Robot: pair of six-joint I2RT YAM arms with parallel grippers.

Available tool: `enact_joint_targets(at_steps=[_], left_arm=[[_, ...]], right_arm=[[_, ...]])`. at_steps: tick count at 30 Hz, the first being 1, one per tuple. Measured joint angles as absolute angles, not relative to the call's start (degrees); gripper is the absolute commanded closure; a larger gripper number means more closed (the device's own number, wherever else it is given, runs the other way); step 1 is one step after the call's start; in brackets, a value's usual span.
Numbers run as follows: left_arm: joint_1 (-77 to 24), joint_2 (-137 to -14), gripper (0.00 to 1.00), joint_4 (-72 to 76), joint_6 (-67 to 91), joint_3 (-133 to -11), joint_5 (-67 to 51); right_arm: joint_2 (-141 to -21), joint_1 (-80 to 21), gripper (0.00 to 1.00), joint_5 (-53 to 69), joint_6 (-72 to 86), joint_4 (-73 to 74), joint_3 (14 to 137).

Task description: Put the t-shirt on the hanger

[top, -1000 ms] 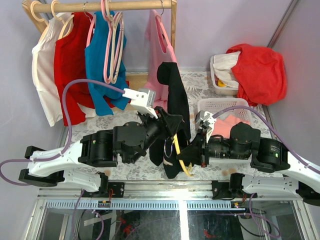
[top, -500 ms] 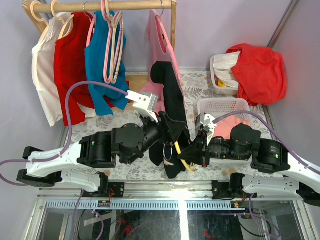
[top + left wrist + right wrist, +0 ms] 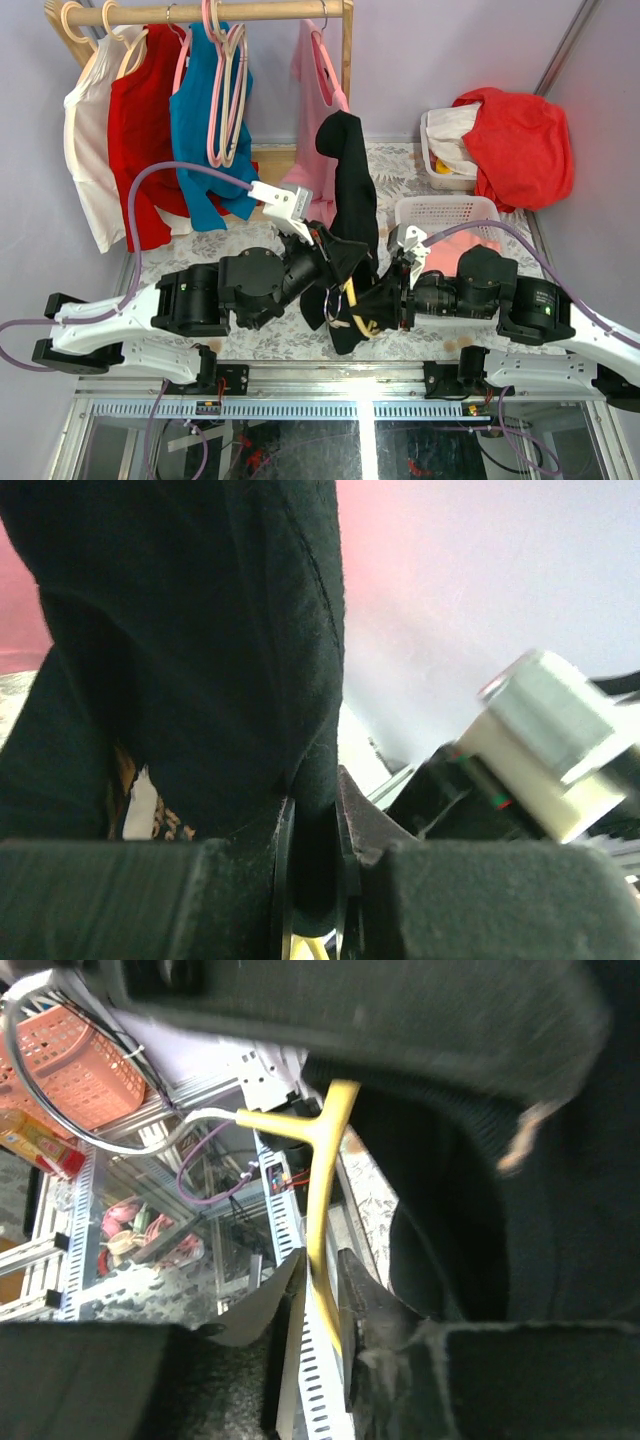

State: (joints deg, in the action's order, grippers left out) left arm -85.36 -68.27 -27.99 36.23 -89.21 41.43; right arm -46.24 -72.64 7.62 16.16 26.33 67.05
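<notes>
Black cloth of the t-shirt [image 3: 350, 200] is held above the table [image 3: 400, 165] between the two arms. Its long axis runs from the near edge away toward the rail, rising to a narrow folded peak in front of the pink shirt [image 3: 318, 90]. The left gripper [image 3: 312, 870] is pressed together on a fold of the shirt, which stands straight up from its fingers in the left wrist view. The right gripper [image 3: 320, 1340] is opening around the yellow hanger [image 3: 322, 1220], whose bar runs lengthwise up out of the fingers, with the stem and hook [image 3: 215, 1112] branching off to the left. In the top view the hanger [image 3: 350, 298] shows only as a short yellow strip low against the shirt, just beside the right gripper [image 3: 375, 305].

Half a second earlier the shirt's top sat lower and broader, further left; now it is drawn taller and narrower. The hanger's near end has swung in from the right toward the shirt.
</notes>
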Motion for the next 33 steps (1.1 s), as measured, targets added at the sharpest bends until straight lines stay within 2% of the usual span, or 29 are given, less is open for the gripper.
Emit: enact_joint_targets(at_steps=[2,5,14,20,33], left_arm=[[-85.49,-68.05,1.0,-29.74,35.33,-89.3,41.39],[-85.62,-67.68,1.0,-33.01,34.13,-89.3,41.39],[-85.78,-65.23,1.0,-34.39,30.96,-89.47,42.63],[-85.78,-62.89,1.0,-32.1,28.01,-90.67,44.8],[-85.78,-61.6,1.0,-25.71,23.81,-90.7,49.93]], right_arm=[[-46.09,-72.58,0.61,7.07,16.82,25.15,66.92],[-44.53,-72.42,0.56,6.02,17.43,23.73,66.92],[-37.3,-72.31,0.55,-1.58,20.69,23.64,65.65],[-39.97,-72.29,0.51,-8.95,22.85,25.32,62.11],[-45.5,-72.29,0.45,-16.56,26.55,24.29,58.3]])
